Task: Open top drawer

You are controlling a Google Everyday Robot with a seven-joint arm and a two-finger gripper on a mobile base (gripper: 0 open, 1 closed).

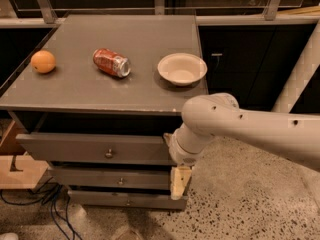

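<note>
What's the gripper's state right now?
Gripper: open; it hangs just below the right end of the top drawer.

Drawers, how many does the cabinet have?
3, stacked under the tabletop: the top drawer, widest; the middle drawer below it; the bottom drawer lowest. The gripper hangs before the middle drawer's right end.

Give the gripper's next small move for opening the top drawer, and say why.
Likely keep pulling the top drawer's front outward, toward the camera, from its right end. The gripper hangs at the drawers' right end, level with the middle drawer, and the top drawer is already coming out.
</note>
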